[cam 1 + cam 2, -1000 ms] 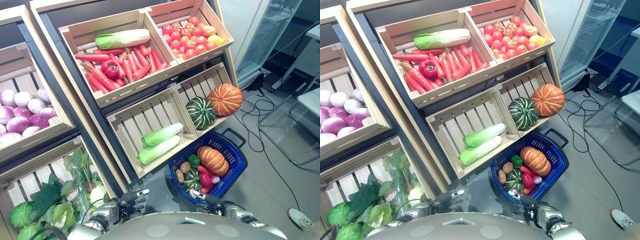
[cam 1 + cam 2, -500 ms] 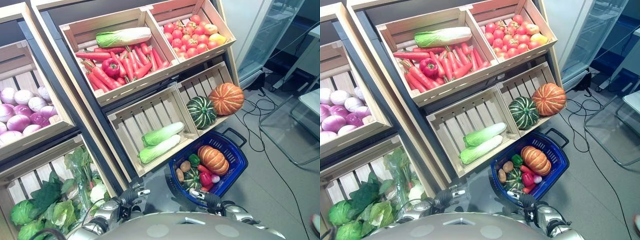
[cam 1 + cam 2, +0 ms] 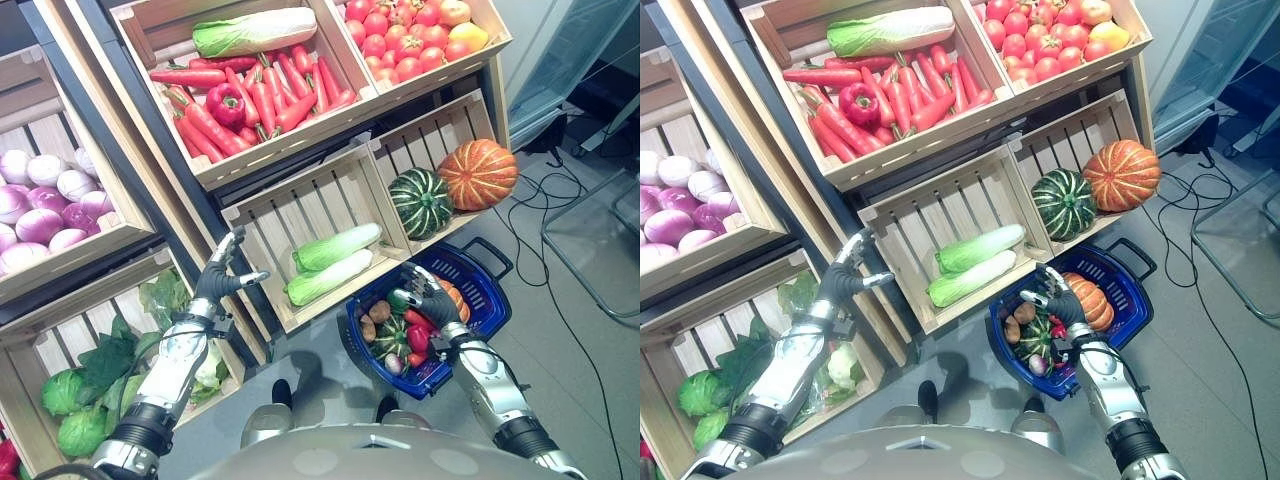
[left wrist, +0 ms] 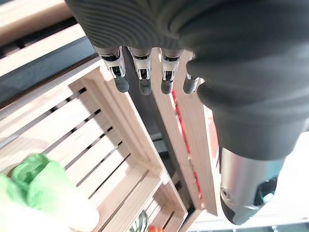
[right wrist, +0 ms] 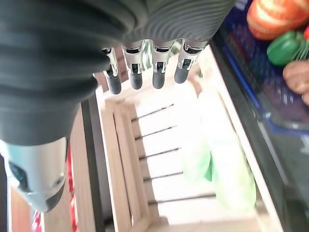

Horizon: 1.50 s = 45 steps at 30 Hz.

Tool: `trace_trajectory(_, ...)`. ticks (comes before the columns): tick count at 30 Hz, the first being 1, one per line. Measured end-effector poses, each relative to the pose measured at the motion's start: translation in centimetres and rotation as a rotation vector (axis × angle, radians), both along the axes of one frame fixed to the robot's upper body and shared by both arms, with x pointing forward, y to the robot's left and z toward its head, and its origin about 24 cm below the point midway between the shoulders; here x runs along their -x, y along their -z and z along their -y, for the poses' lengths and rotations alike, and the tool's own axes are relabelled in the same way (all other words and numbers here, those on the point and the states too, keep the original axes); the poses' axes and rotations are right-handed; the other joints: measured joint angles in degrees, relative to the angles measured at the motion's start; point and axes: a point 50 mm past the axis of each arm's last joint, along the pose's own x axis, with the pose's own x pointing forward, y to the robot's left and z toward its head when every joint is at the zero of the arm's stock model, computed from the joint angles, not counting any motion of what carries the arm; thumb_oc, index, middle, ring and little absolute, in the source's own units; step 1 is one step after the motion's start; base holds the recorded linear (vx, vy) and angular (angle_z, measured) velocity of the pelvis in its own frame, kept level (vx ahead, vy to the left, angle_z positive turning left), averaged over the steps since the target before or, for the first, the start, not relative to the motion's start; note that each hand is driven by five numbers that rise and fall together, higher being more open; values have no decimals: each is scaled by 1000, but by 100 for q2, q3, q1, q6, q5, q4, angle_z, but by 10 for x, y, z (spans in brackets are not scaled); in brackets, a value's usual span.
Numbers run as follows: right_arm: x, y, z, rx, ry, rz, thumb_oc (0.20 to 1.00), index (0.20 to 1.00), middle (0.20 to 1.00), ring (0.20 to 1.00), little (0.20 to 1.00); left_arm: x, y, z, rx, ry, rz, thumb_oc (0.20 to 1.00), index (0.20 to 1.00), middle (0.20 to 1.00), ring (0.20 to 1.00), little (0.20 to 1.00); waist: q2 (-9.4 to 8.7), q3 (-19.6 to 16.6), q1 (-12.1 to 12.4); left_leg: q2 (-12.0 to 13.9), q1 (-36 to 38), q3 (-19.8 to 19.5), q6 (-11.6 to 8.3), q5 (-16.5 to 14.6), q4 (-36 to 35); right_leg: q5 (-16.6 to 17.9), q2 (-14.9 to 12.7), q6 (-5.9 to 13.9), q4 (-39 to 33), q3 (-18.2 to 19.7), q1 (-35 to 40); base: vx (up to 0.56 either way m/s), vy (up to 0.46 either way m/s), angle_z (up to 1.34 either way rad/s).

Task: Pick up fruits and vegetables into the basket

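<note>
Both hands raised and empty, fingers straight and apart: left hand point(image 3: 224, 275) at centre left of the frame, by the dark post beside the cabbage crate point(image 3: 262, 218); right hand point(image 3: 430, 297) at lower right centre, over the blue basket point(image 3: 478, 270) on the floor. Basket already loaded: orange pumpkin, small green squash, peppers, potatoes. Still on the shelves: two napa cabbages point(image 3: 334, 261) lying side by side in the crate between the hands, a green striped pumpkin point(image 3: 420, 201) touching an orange one point(image 3: 477, 174) in the crate to its right, carrots and a red pepper point(image 3: 225, 103) at top centre, tomatoes at top right.

Likely step: reaching for the cabbages, nearest to both hands. Best done by coming in low over the crate's front lip, keeping fingers spread wide. Better to take the front cabbage first, across its thick middle rather than the leafy end. Worth lifting clear of the lip before swinging towards the basket, and setting down on the bare side, away from the pumpkin.
</note>
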Motion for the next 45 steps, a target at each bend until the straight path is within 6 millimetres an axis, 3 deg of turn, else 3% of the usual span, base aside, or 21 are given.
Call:
trace_trajectory(6, -43, -58, -3, 22, 57, 283, 1000, 1000, 1000, 1000, 1000, -40, -58, 17, -127, -34, 322, 1000, 1000, 1000, 1000, 1000, 166, 858, -71, -32, -758, 5, 138, 137, 288, -71, -173, -13, 772, 154, -1018, -151, 45, -4)
trace_trajectory(9, -62, -80, -8, 26, 75, 373, 1000, 1000, 1000, 1000, 1000, -61, -85, 29, -182, -77, 437, 1000, 1000, 1000, 1000, 1000, 180, 1219, -155, -108, -1065, 29, 203, 152, 427, -281, -332, 22, 1387, 299, -1588, -73, 23, -11)
trace_trajectory(16, -84, -119, -24, 22, 37, 492, 1000, 1000, 1000, 1000, 1000, -104, -126, 27, -288, -228, 478, 1000, 1000, 1000, 1000, 1000, 131, 1889, -395, -196, -1699, 240, 223, 167, 849, -568, -509, -97, 2479, 685, -2673, -49, 18, -12)
trace_trajectory(22, -96, -131, -30, 70, 13, 483, 1000, 1000, 1000, 1000, 1000, -121, -140, 21, -275, -339, 450, 1000, 1000, 1000, 1000, 1000, 136, 1956, -672, -165, -2280, 445, 197, 150, 1123, -643, -504, -178, 2978, 1000, -3525, -4, 58, -18)
trace_trajectory(28, -98, -136, -30, 150, -23, 468, 1000, 1000, 1000, 1000, 1000, -136, -174, 23, -219, -412, 512, 1000, 1000, 1000, 1000, 1000, 175, 1981, -882, -124, -2891, 662, 182, 155, 1360, -715, -473, -229, 3419, 1302, -4409, 20, 89, -15)
trace_trajectory(35, -93, -144, -29, 236, -123, 479, 1000, 1000, 1000, 1000, 1000, -148, -194, 19, -192, -472, 496, 1000, 1000, 1000, 1000, 1000, 244, 2016, -1110, -68, -3279, 824, 127, 196, 1427, -740, -380, -290, 3679, 1531, -5027, 26, 36, -12)
trace_trajectory(45, -82, -140, -32, 258, -206, 456, 1000, 1000, 1000, 1000, 1000, -163, -192, -3, -122, -615, 327, 1000, 1000, 1000, 1000, 1000, 245, 2016, -1335, 77, -3535, 827, -28, 140, 1563, -898, -254, -489, 3970, 1545, -5383, 43, -3, -3)
